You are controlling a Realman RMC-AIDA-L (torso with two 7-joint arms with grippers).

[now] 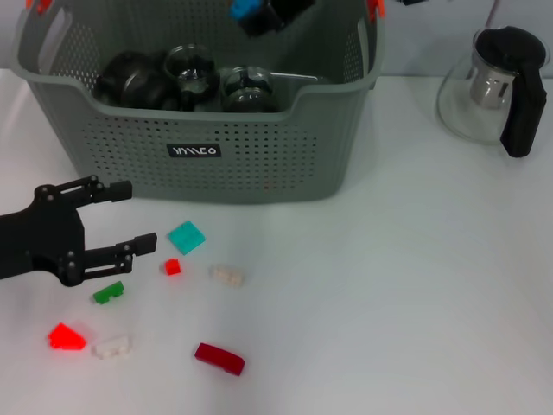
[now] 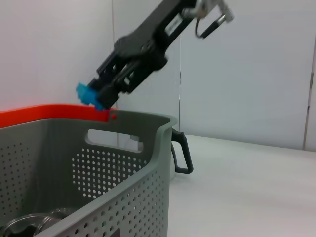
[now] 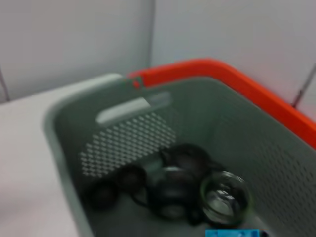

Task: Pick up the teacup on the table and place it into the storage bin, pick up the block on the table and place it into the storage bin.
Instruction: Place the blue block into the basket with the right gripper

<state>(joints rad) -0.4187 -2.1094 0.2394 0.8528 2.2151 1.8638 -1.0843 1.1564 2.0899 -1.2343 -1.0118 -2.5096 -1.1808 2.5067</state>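
Storage bin (image 1: pixel 259 143) matt perforated plastic; teapot (image 1: pixel 484 91) glossy clear glass.

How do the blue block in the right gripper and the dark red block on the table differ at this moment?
The blue block is held by the right gripper above the storage bin; the dark red block lies loose on the table. The blue one is bright and partly hidden by the fingers; the dark red one is long, low and fully visible. Both are small blocks.

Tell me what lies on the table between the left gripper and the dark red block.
In the head view, a green block lies between the left gripper and the dark red block, with a white block off to one side.
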